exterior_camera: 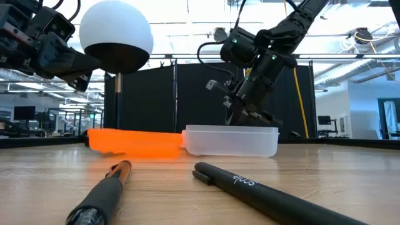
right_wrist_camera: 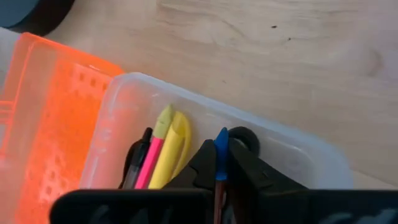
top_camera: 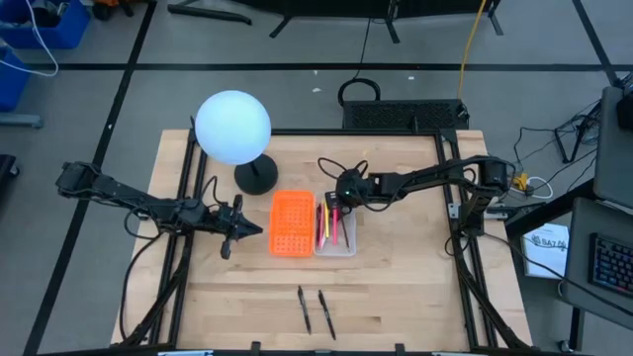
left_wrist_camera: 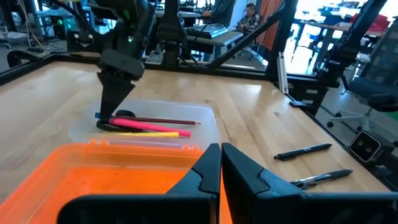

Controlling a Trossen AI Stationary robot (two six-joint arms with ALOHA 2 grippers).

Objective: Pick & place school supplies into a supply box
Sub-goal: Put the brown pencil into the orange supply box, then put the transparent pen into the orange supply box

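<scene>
— Wooden desk (top_camera: pixel 396 287) first, from its left edge: what's there?

— The left gripper (top_camera: pixel 233 229) hovers over the left part of the desk, fingers together and holding nothing, just beside an orange perforated tray (top_camera: pixel 292 223). Behind it, toward the far edge, stands a white globe lamp (top_camera: pixel 232 127).

— And the clear box?

— The clear box (top_camera: pixel 336 245) sits at the middle of the desk, touching the orange tray's right side. Inside lie a pink pen (left_wrist_camera: pixel 140 124), a yellow one (left_wrist_camera: pixel 165 133), a dark pencil (left_wrist_camera: pixel 168 121) and what looks like a black scissor handle (right_wrist_camera: pixel 244 138).

— The right arm?

— The right gripper (right_wrist_camera: pixel 221 163) is down in the box's far end, clamped on the dark pencil's blue end (right_wrist_camera: pixel 221 146).

— So how far along?

— Mostly done, I'd judge. That pencil awaits release, and two black pens (top_camera: pixel 315 311) lie by the near edge.
</scene>
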